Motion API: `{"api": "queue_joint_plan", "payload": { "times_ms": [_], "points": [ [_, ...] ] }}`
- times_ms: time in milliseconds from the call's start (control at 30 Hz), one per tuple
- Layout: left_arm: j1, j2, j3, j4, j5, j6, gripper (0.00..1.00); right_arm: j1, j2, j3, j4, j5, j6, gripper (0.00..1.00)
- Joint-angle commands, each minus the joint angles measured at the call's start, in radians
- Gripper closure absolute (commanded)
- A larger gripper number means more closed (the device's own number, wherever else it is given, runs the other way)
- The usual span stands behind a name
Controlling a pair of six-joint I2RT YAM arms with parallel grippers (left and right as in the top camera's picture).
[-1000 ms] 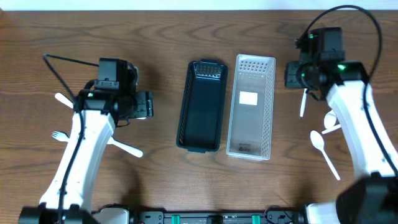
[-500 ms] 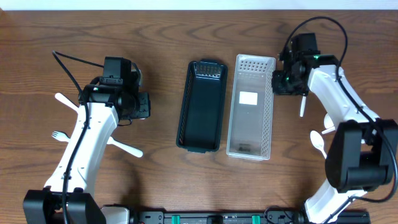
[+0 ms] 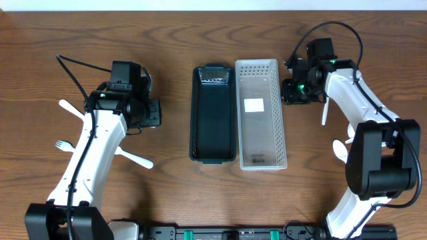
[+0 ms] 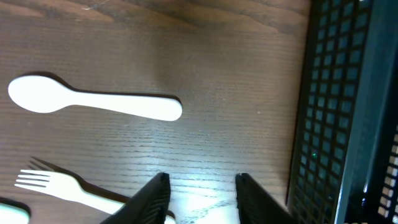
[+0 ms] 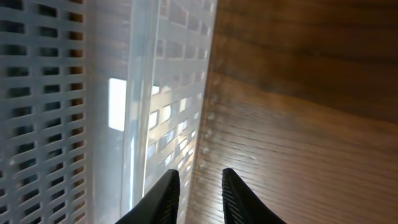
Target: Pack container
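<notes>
A dark container (image 3: 213, 113) and a clear perforated container (image 3: 260, 113) lie side by side mid-table, both empty but for a white label in the clear one. My right gripper (image 3: 291, 91) is at the clear container's right wall (image 5: 180, 93), outside it. Its jaws (image 5: 200, 186) are narrowly open, the left finger against the wall, holding nothing. My left gripper (image 3: 152, 113) hovers left of the dark container (image 4: 339, 118), open (image 4: 200, 186) over bare wood. A white spoon (image 4: 93, 102) and a white fork (image 4: 56, 185) lie to its left.
More white cutlery lies about: another piece (image 3: 137, 159) on the left. On the right are a straight piece (image 3: 325, 110) and two spoons (image 3: 351, 130) (image 3: 341, 152), partly under the right arm.
Both containers have slid a little to the left, with my right gripper moving left against the clear one. The left jaws have narrowed; the left arm has barely moved.
</notes>
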Motion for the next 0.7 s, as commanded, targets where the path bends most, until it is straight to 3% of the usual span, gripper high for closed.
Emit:
{"api": "queue_joint_plan", "payload": {
  "times_ms": [0, 100, 167, 200, 300, 433, 500, 667],
  "points": [
    [-0.004, 0.004, 0.018, -0.004, -0.004, 0.006, 0.61, 0.011, 0.005, 0.016, 0.003, -0.072, -0.035, 0.74],
    [-0.004, 0.004, 0.018, -0.004, -0.004, 0.006, 0.6, 0.009, 0.005, 0.016, 0.003, -0.06, -0.035, 0.71],
    [-0.004, 0.004, 0.018, -0.004, -0.004, 0.006, 0.43, 0.004, 0.005, 0.016, 0.01, 0.008, -0.011, 0.55],
    [-0.004, 0.004, 0.018, -0.004, -0.004, 0.006, 0.38, 0.0, 0.004, 0.018, 0.011, 0.065, 0.031, 0.54],
    [-0.004, -0.008, 0.018, -0.004, -0.004, 0.006, 0.33, -0.019, -0.007, 0.052, -0.013, 0.182, 0.096, 0.46],
    [-0.004, -0.069, 0.027, -0.003, -0.005, 0.006, 0.27, -0.047, -0.027, 0.214, -0.132, 0.331, 0.112, 0.35],
    [-0.004, -0.117, 0.031, -0.004, -0.005, 0.006, 0.23, -0.058, -0.027, 0.317, -0.193, 0.385, 0.115, 0.24],
    [-0.004, -0.248, 0.031, -0.011, -0.005, 0.006, 0.16, -0.088, -0.027, 0.439, -0.253, 0.423, 0.133, 0.21]
  ]
}}
